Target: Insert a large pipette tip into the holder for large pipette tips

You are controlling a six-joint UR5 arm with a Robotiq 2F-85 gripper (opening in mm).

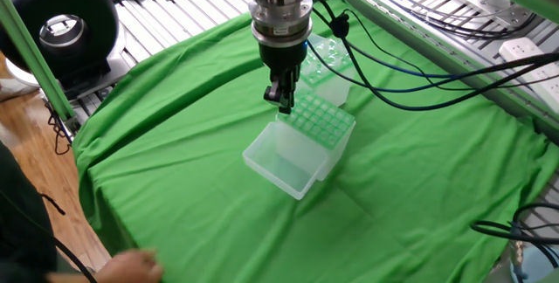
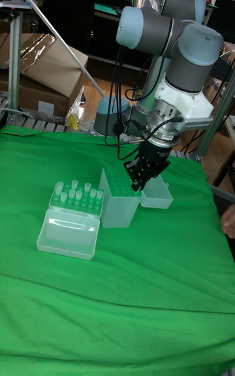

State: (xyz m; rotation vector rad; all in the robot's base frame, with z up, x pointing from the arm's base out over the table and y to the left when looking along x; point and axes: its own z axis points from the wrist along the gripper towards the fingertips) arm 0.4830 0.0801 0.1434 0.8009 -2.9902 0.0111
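The holder for large pipette tips (image 1: pixel 325 124) is a translucent box with a green grid top, and its clear lid (image 1: pixel 281 162) lies open toward the camera. My gripper (image 1: pixel 281 101) points straight down at the holder's near-left corner with its fingers shut. The large pipette tip between them is too thin to make out clearly. In the tall fixed view the gripper (image 2: pixel 138 183) sits at the right edge of the holder (image 2: pixel 117 203), partly hiding the lid (image 2: pixel 156 194).
A second box bristling with clear tips (image 1: pixel 321 63) (image 2: pixel 77 198) stands just beyond the holder. Arm cables (image 1: pixel 410 73) hang to the right. A black round device (image 1: pixel 61 25) sits at the far left. A person's hand (image 1: pixel 131 265) shows at the bottom left.
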